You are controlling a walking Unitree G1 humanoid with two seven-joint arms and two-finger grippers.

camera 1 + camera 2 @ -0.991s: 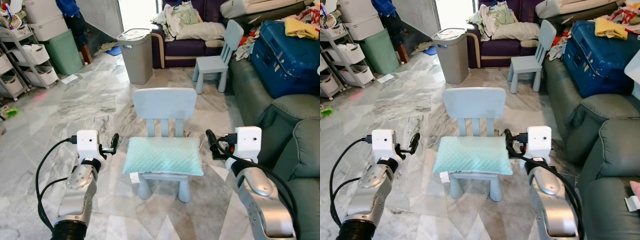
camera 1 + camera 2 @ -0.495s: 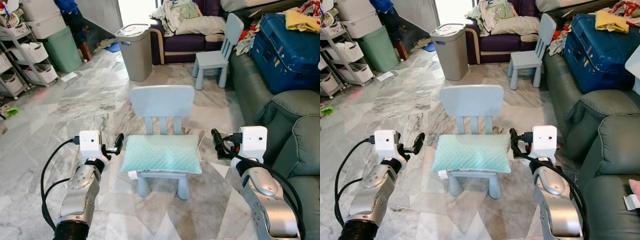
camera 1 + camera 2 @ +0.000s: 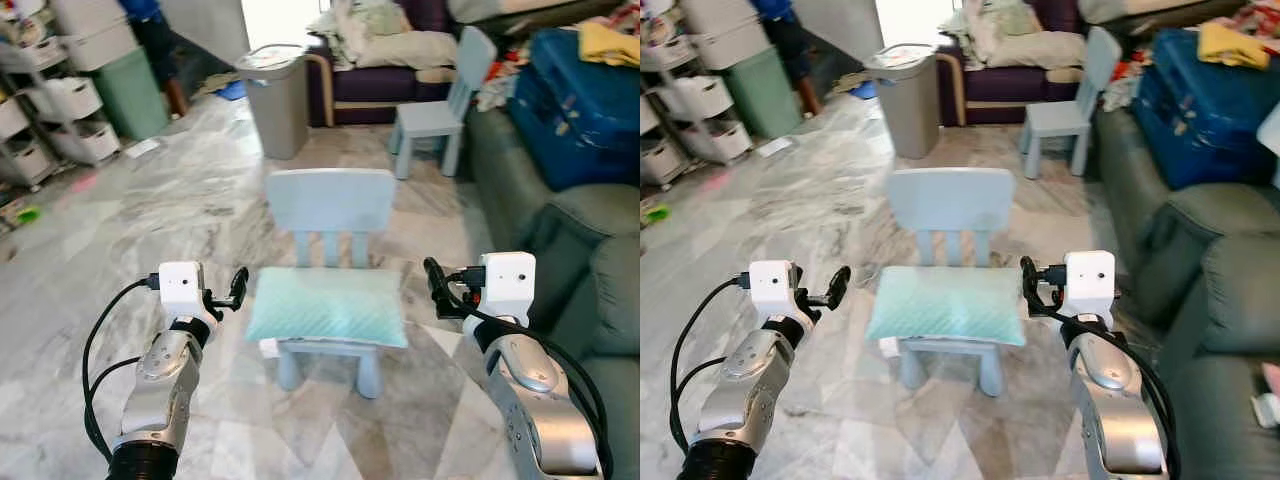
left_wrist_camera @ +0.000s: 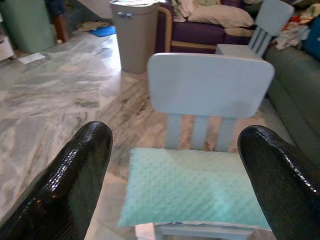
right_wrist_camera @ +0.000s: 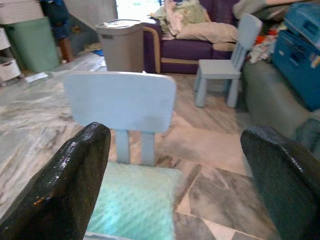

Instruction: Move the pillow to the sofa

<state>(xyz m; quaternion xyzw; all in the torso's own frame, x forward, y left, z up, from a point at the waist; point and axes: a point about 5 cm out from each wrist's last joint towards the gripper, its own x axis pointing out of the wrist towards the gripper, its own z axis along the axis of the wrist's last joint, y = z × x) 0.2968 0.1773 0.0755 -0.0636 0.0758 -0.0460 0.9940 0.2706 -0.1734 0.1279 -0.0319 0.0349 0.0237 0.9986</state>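
Left eye view, pillow (image 3: 326,306) on chair (image 3: 330,225), bin (image 3: 273,100) lidded.

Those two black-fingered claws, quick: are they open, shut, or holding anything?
Left gripper: open, holding nothing.
Right gripper: open, holding nothing.

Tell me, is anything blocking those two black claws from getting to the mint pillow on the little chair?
Nothing visible does. The pillow lies on the small chair, with the left gripper and right gripper open on either side of it, only open air between.
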